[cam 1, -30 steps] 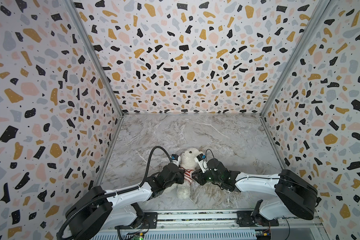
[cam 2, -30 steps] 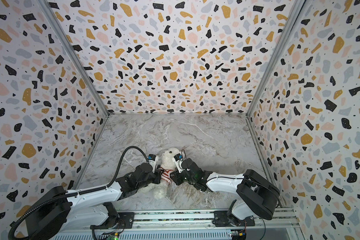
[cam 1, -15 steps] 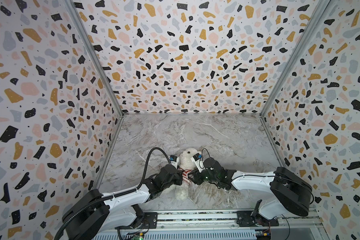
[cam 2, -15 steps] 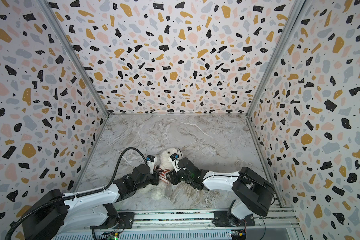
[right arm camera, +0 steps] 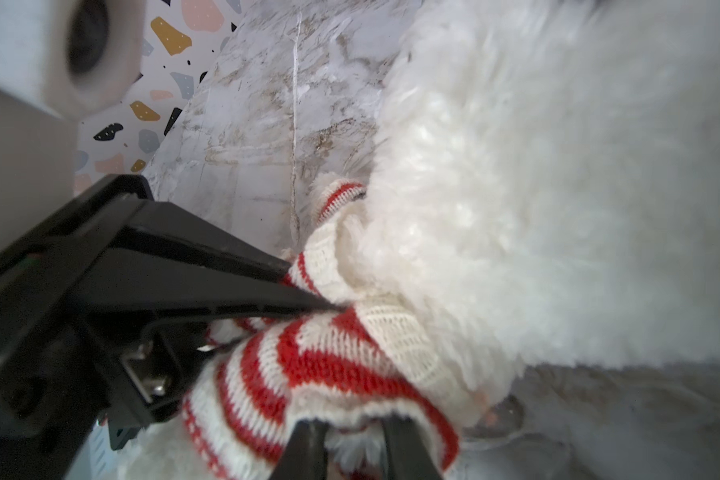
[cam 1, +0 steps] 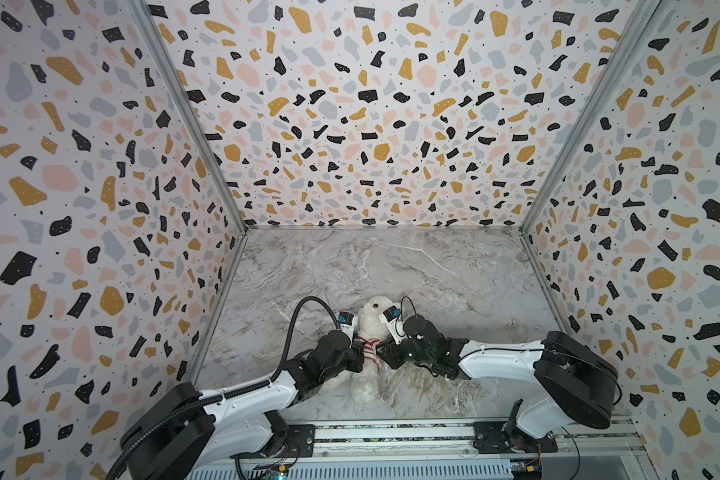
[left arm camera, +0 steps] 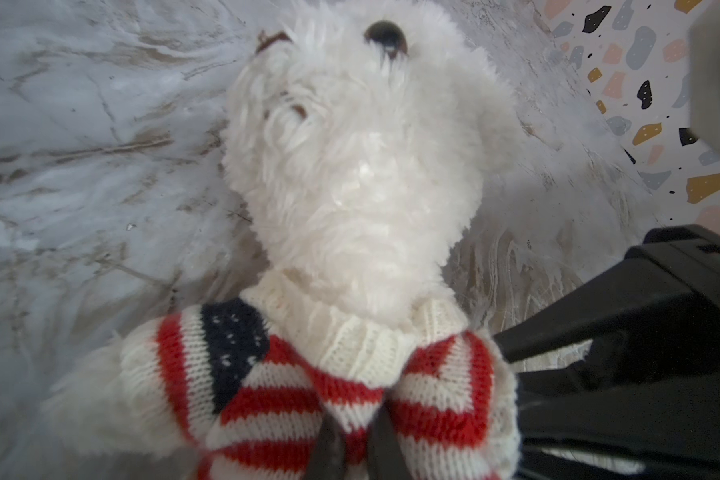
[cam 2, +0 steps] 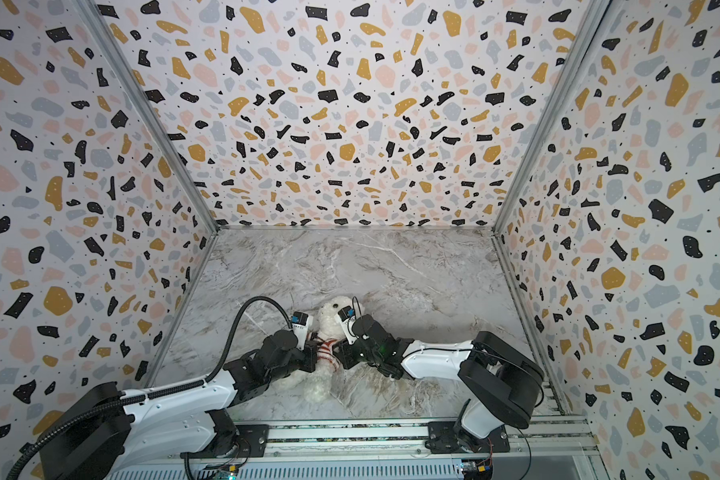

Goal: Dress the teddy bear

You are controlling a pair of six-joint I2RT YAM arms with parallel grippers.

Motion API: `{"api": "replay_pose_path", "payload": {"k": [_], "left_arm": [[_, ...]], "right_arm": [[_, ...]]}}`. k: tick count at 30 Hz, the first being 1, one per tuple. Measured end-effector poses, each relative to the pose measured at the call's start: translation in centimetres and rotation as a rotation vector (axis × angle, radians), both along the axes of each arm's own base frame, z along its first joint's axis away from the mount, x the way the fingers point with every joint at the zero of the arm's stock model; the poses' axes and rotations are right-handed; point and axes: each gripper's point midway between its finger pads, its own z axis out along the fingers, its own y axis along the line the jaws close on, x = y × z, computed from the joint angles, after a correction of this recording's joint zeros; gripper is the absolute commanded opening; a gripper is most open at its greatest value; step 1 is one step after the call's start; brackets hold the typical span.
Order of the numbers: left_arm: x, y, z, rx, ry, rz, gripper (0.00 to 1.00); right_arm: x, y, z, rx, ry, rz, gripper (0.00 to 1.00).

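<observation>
The white fluffy teddy bear [cam 1: 374, 320] [cam 2: 334, 318] lies on its back near the front of the floor, head pointing away. The red-and-white striped knit top [cam 1: 370, 348] [cam 2: 326, 348] is bunched round its neck and chest. In the left wrist view the collar sits under the bear's [left arm camera: 358, 166] chin, and my left gripper [left arm camera: 356, 434] is shut on a fold of the top [left arm camera: 267, 374]. In the right wrist view my right gripper [right arm camera: 354, 432] pinches the top's [right arm camera: 308, 361] hem, with white fluff between the fingers. Both grippers [cam 1: 360, 356] [cam 1: 384, 353] meet at the bear's chest.
The marble floor [cam 1: 391, 266] is boxed in by terrazzo-patterned walls [cam 1: 371, 124] on three sides. A metal rail [cam 1: 391, 436] runs along the front edge and carries both arm bases. The left arm's black cable [cam 1: 304, 307] loops up beside the bear.
The right gripper's jaws have come closer together on the top's hem. Both arms and the bear have shifted only slightly; the left gripper keeps its hold.
</observation>
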Motion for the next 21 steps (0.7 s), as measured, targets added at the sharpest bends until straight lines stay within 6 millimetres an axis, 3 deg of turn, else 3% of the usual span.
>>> {"api": "replay_pose_path", "payload": {"k": [6, 21], "left_arm": [[0.0, 0.0, 0.0, -0.002, -0.002, 0.001, 0.01], [0.4, 0.1, 0.5, -0.024, 0.007, 0.002, 0.00]], "right_arm": [[0.1, -0.2, 0.0, -0.010, -0.006, -0.009, 0.01], [-1.5, -2.2, 2.2, -0.036, -0.081, -0.016, 0.00]]}}
